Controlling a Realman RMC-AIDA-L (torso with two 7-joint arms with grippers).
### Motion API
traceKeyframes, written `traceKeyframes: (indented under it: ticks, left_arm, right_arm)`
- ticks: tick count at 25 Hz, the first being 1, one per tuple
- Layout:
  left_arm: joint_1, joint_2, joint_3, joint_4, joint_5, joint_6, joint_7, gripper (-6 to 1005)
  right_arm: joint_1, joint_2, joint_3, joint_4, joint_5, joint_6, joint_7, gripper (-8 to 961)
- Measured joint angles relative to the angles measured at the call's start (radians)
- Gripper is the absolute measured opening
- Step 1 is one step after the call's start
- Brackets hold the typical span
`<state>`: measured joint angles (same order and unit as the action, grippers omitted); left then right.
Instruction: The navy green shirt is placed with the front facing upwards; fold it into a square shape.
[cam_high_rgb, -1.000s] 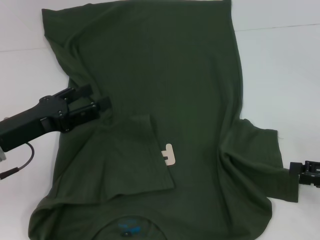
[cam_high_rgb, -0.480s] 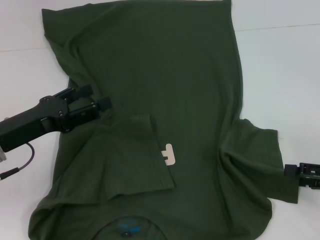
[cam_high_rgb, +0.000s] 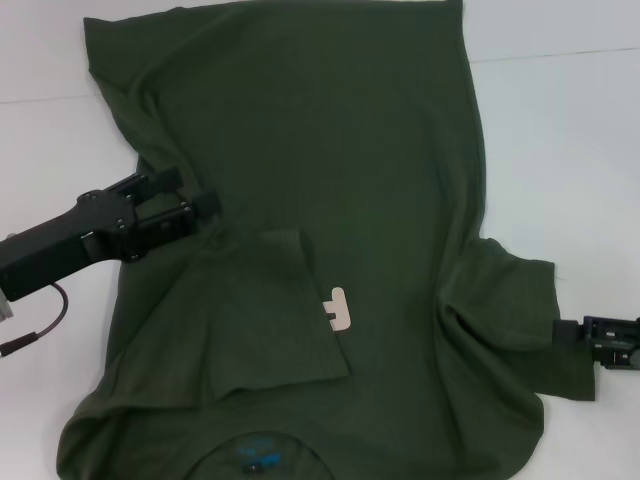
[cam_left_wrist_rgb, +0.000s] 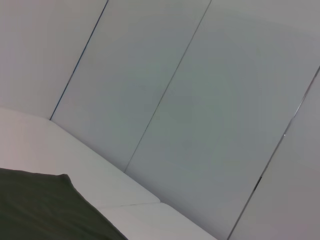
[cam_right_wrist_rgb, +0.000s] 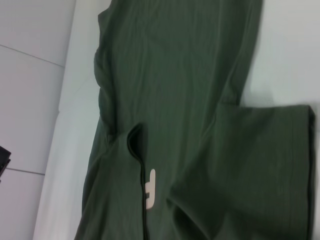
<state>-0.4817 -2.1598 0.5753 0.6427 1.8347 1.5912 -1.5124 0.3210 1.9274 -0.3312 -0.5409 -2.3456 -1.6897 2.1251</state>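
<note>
Shirt: your navy green shirt (cam_high_rgb: 330, 200) lies flat, left sleeve folded inward.
Left gripper (cam_high_rgb: 205, 210): jaws open, over shirt's edge.
Right gripper (cam_high_rgb: 572, 335): at right sleeve hem; you cannot tell jaw state.

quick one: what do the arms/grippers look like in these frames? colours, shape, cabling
Head view: the left gripper is matte black and boxy, with small screw heads on its plates, two long flat black fingers, and a thin dark cable looping under the black forearm. The right gripper is also black and blocky, mostly out of view. No markings are visible on either.

Matt, finely ribbed cloth navy green shirt (cam_high_rgb: 340, 170), smooth matt white table (cam_high_rgb: 560, 150), matt black plastic-looking left gripper (cam_high_rgb: 205, 205)
</note>
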Motion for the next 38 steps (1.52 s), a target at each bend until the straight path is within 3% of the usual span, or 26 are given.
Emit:
traceKeyframes:
  ticks: [23, 38]
  left_arm:
    - [0.000, 0.000, 0.000, -0.003, -0.002, -0.004, 0.000, 903]
    - [0.000, 0.000, 0.000, -0.008, 0.000, -0.018, 0.007, 904]
  right_arm:
    - [-0.001, -0.004, -0.004, 0.018, -0.004, 0.027, 0.011, 875]
    - [0.009, 0.005, -0.006, 0.026, -0.004, 0.062, 0.012, 241]
